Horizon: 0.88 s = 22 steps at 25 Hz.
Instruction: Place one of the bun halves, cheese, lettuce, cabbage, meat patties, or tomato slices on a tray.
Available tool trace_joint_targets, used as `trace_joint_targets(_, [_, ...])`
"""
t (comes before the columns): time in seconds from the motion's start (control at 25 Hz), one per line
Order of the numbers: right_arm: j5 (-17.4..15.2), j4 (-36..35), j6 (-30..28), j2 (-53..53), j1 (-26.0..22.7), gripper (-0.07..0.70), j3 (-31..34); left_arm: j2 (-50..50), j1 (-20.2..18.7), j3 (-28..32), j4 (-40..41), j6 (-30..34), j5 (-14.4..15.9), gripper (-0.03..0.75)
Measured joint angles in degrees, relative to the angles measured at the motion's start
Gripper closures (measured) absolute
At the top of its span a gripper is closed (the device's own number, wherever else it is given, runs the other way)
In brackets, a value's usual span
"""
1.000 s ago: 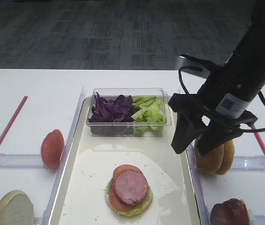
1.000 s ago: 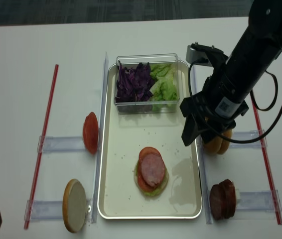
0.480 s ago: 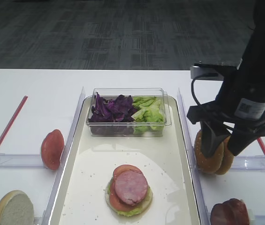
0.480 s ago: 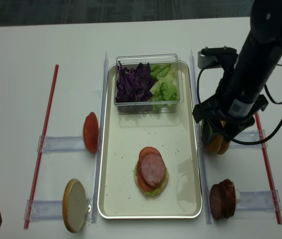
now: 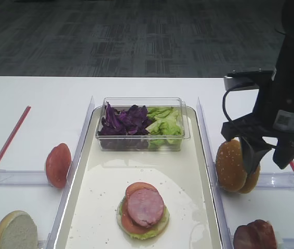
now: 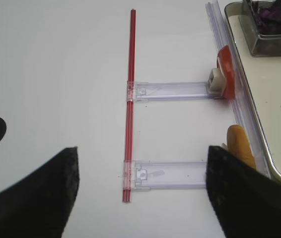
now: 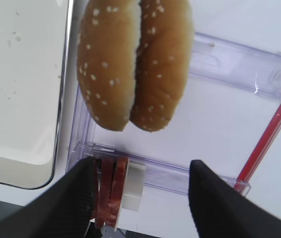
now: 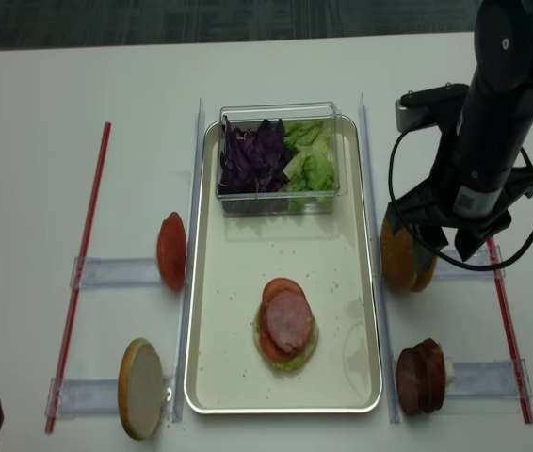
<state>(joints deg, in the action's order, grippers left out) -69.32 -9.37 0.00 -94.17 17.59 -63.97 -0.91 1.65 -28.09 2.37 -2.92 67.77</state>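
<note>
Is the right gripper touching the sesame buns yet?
Apart. The right wrist view shows the right gripper with open jaws and the sesame buns beyond its fingertips, clear rack and white table showing between them.

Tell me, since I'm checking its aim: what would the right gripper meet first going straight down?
Probably the sesame bun halves standing on edge beside the tray; the open right gripper hangs over them.
</note>
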Motion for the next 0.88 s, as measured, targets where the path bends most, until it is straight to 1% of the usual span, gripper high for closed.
trace_joint_targets(0.08, [0.0,0.01,0.0,0.0,0.0,0.184,0.0,0.0,0.0,0.0,0.0,0.0,0.0,0.224])
trace_joint_targets(0.32, [0.0,-1.28,-2.44,0.0,0.0,0.184,0.0,0.0,0.0,0.0,0.0,0.0,0.0,0.224])
trace_joint_targets(0.56, [0.0,2.22,-2.55,0.0,-0.14,0.184,0.0,0.0,0.0,0.0,0.0,0.0,0.0,0.224])
trace_joint_targets(0.68, [0.0,2.1,-2.55,0.0,-1.86,0.184,0.0,0.0,0.0,0.0,0.0,0.0,0.0,0.224])
trace_joint_targets(0.88, [0.0,2.11,-3.08,0.0,-7.26,0.184,0.0,0.0,0.0,0.0,0.0,0.0,0.0,0.224])
